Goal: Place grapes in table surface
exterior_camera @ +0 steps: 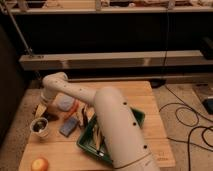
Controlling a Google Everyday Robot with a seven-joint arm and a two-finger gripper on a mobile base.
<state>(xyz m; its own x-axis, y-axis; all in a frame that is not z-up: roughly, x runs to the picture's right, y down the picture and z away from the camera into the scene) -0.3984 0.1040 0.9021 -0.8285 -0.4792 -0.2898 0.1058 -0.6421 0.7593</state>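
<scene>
My white arm reaches from the bottom centre up and left over the table surface (125, 92), a light tan wooden top. The gripper (44, 109) hangs down at the table's left side, just behind the white cup (39, 126) with dark contents. A small dark lump (51, 116) lies right under the gripper beside the cup and looks like the grapes. I cannot tell whether the gripper holds it or whether it rests on the wood.
A dark green tray (136, 118) sits mid-table, mostly hidden by my arm. A pale blue-white object (65, 103), an orange stick-like item (74, 109) and a grey-blue block (69, 126) lie near the gripper. A round yellow-orange fruit (40, 164) sits at the front left corner. Cables lie on the floor at right.
</scene>
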